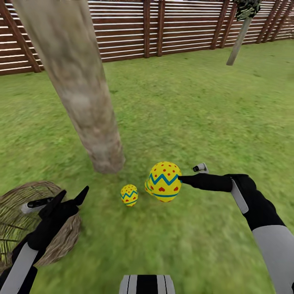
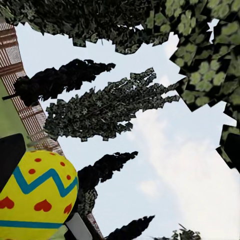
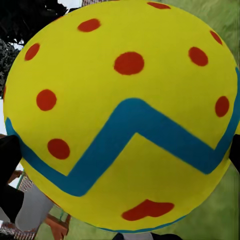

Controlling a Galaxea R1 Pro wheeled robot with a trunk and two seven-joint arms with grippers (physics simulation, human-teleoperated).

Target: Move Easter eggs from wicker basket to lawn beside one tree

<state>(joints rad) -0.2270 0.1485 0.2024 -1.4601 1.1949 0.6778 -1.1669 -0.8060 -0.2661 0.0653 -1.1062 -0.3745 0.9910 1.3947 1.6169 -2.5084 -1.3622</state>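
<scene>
Fingers of the left gripper (image 1: 67,198) hang spread and empty over the wicker basket (image 1: 24,204); the right gripper (image 1: 183,179) holds an egg (image 1: 164,181) high above the eggs on the lawn near the tree (image 1: 81,94). Released above the lawn (image 1: 196,114), it might roll off or knock its neighbours.

Easter eggs (image 1: 165,181) smooth, matt painted shells; wicker basket (image 1: 16,220) of rough woven twigs; tree (image 1: 77,85) trunk coarse, mottled bark; fence (image 1: 122,28) slatted brown wood; lawn (image 1: 196,110) mottled grass.
</scene>
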